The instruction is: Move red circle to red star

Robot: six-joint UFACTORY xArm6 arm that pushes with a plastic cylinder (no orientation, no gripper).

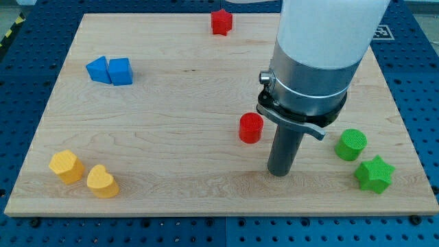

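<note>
The red circle [251, 127] is a short red cylinder standing on the wooden board, a little right of the middle. The red star [221, 21] sits near the view's top edge of the board, slightly left of the circle. My tip [279, 172] rests on the board just below and to the right of the red circle, with a small gap between them. The rod and the wide arm above it hide part of the board behind them.
Two blue blocks [110, 71] sit together at the upper left. Two yellow blocks [67, 167] [102, 182] lie at the lower left. A green circle [351, 144] and a green star [374, 173] are at the lower right, near the board's edge [418, 180].
</note>
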